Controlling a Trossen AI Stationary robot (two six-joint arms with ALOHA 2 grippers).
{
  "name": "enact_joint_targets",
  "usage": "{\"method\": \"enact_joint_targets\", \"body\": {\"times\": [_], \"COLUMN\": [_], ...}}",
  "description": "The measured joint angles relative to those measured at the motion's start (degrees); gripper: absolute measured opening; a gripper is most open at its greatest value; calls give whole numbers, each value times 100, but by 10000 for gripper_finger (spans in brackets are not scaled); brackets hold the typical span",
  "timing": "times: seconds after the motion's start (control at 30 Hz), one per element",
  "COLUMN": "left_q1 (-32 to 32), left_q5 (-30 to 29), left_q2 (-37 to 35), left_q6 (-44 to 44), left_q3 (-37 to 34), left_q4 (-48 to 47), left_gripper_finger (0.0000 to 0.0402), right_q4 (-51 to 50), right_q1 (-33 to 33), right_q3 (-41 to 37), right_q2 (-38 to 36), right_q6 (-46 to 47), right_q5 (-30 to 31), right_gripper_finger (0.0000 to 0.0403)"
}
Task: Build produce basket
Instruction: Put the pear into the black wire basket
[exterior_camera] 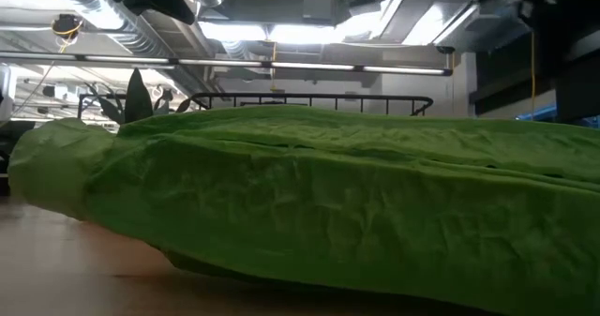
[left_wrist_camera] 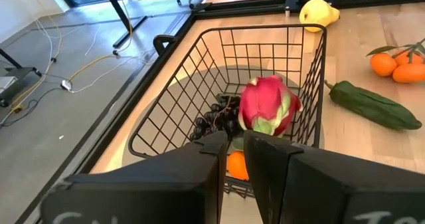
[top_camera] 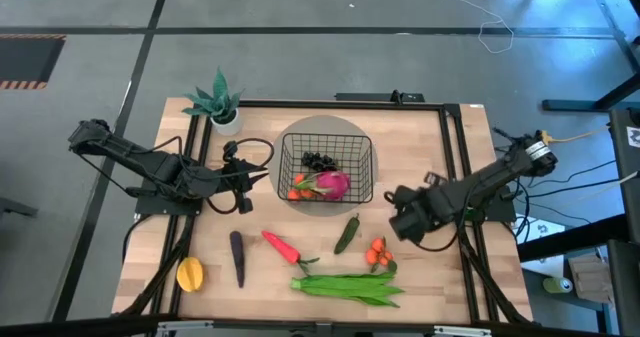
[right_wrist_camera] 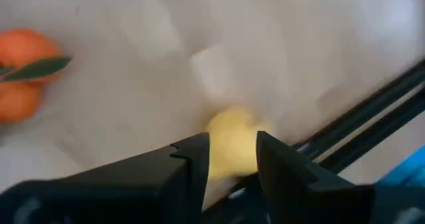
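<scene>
The black wire basket (top_camera: 362,149) stands mid-table on a round grey mat, with the pink dragon fruit (top_camera: 333,184), dark grapes (top_camera: 319,161) and an orange fruit (top_camera: 297,192) inside it. My left gripper (top_camera: 243,193) hovers just left of the basket with its fingers shut and touches nothing; its wrist view looks into the basket (left_wrist_camera: 279,38). My right gripper (top_camera: 394,203) is right of the basket, part open above the yellow lemon (right_wrist_camera: 229,132). The lemon (left_wrist_camera: 317,12) also shows in the left wrist view, beyond the basket. My right gripper does not touch the lemon. The fingers come from above, slanting down. The lemon rests on the table.
On the near half of the table lie the mango (top_camera: 190,274), eggplant (top_camera: 237,258), red pepper (top_camera: 281,246), cucumber (top_camera: 346,233), orange tangerines (top_camera: 379,254) and the long leafy bundle (top_camera: 350,288), which fills the low view (exterior_camera: 328,213). A teal potted plant (top_camera: 218,102) stands at the far left corner.
</scene>
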Motion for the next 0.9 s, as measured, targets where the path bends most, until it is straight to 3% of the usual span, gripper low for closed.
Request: {"method": "enact_joint_targets", "body": {"times": [0.13,0.37,0.67,0.9], "left_q1": [-2,0,0,0], "left_q5": [-2,-2,-2,-2], "left_q2": [0,0,0,0], "left_q6": [4,13,13,15], "left_q3": [0,0,0,0], "left_q4": [0,0,0,-2], "left_gripper_finger": [43,43,43,43], "right_q4": [612,961,1164,1621], "right_q1": [271,609,961,1213], "right_q3": [-579,-1293,-1915,-2337], "right_q2": [0,0,0,0], "right_q6": [1247,2632,4709,5108], "right_q5": [-904,-1576,-1631,-1401], "right_gripper_finger": [114,114,114,114]}}
